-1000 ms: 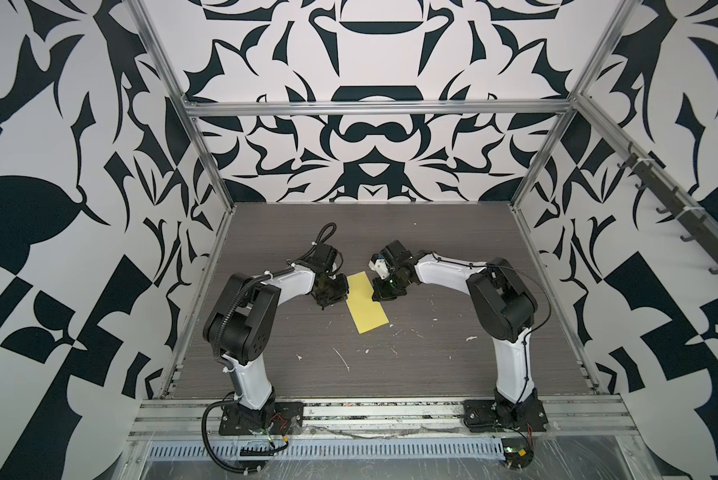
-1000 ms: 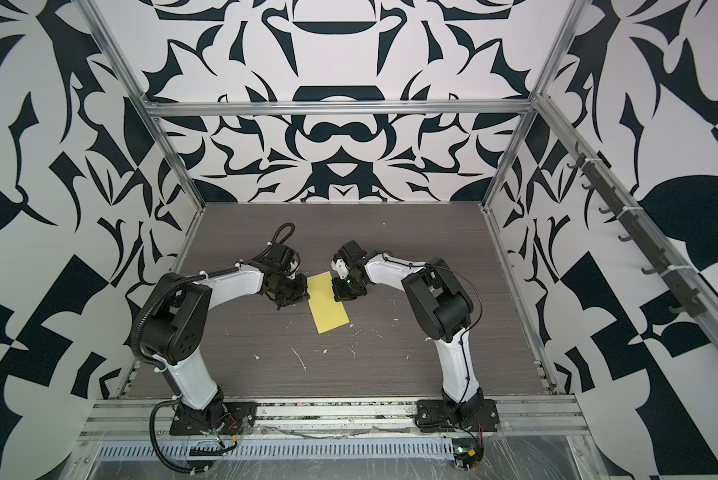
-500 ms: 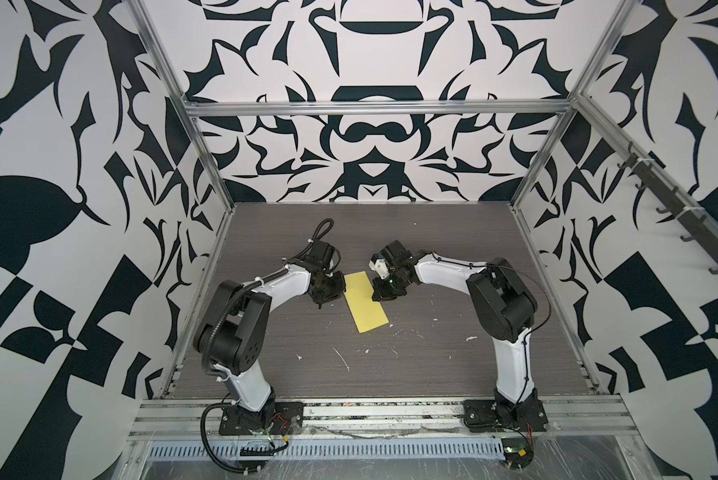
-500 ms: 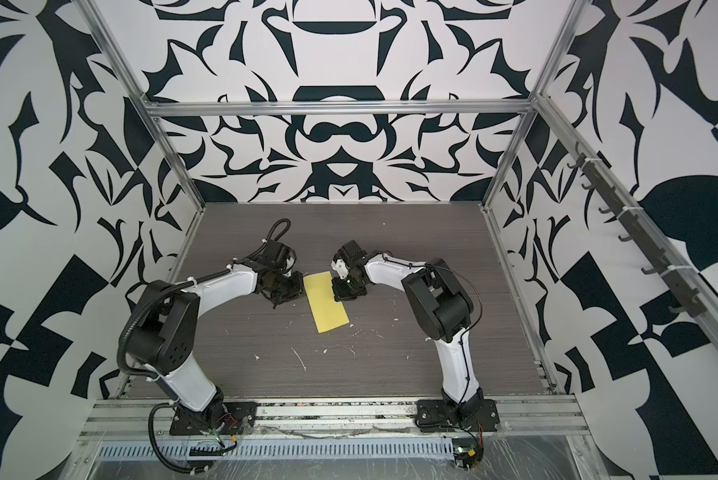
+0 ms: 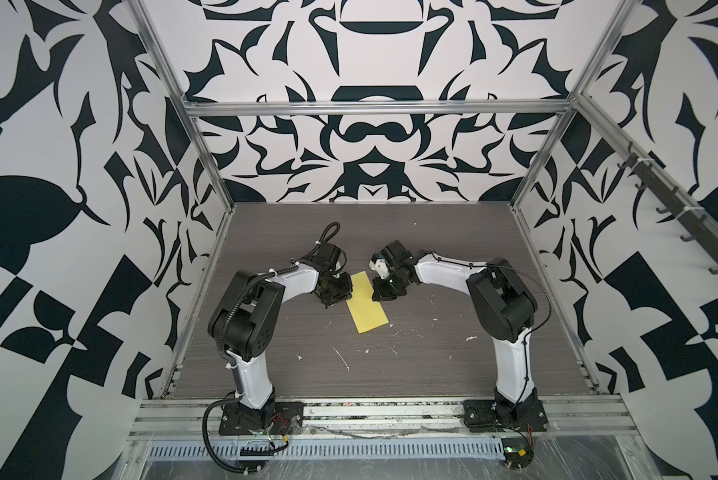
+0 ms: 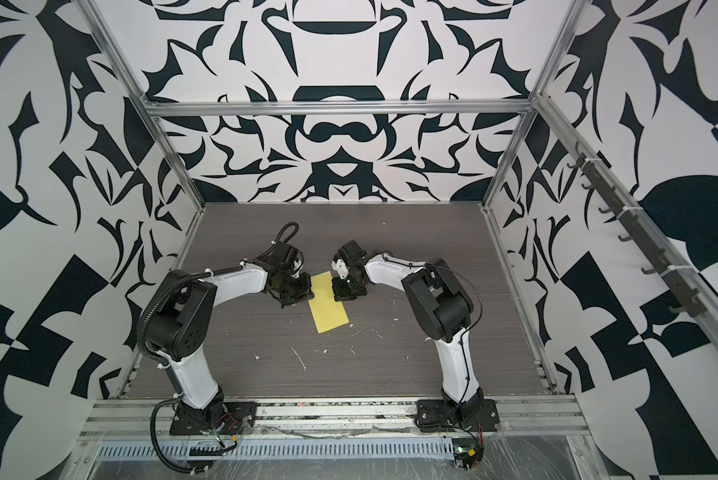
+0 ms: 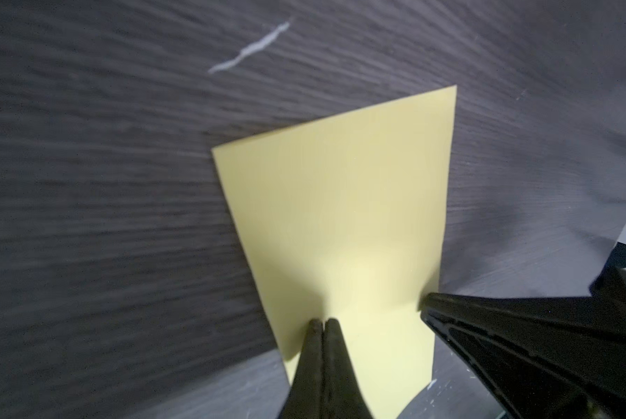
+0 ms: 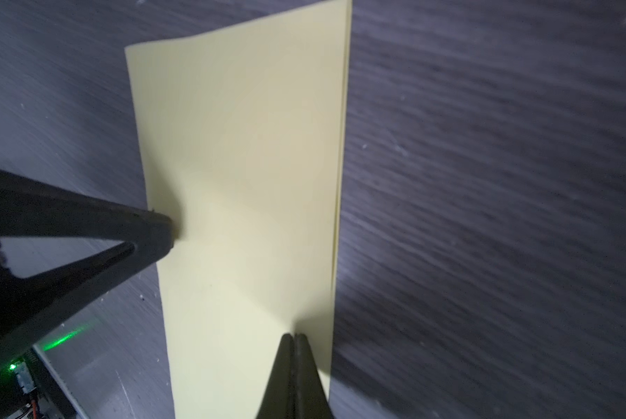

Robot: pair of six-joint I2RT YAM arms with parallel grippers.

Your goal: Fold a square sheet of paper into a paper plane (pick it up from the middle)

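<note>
The walls (image 5: 370,62) around the cell carry a large black and white pattern, held by a frame (image 5: 374,107) of aluminium bars. The table (image 5: 432,374) is of dark grey wood grain. On it, a little behind the middle, lies the square sheet of paper (image 5: 367,305), yellow and folded into a long rectangle. In both top views it lies flat, with its far short end between the two arms and its near end turned toward the front and a little to the right. In the right wrist view the square sheet of paper (image 8: 239,181) shows two layers along one long edge, one lying on the other.

The left gripper (image 5: 346,292) points down at the left long edge of the sheet, near the far end. Its jaws are together with nothing between them. In the left wrist view the fingertips (image 7: 313,337) meet over the yellow surface, close to the edge. The right gripper (image 5: 379,291) comes down at the opposite long edge, also with jaws pressed together and holding nothing. Both tips seem to touch the top of the sheet, but I cannot tell if they really press it. Some white flecks (image 5: 342,359) are scattered on the table in front of the sheet, apart from it
</note>
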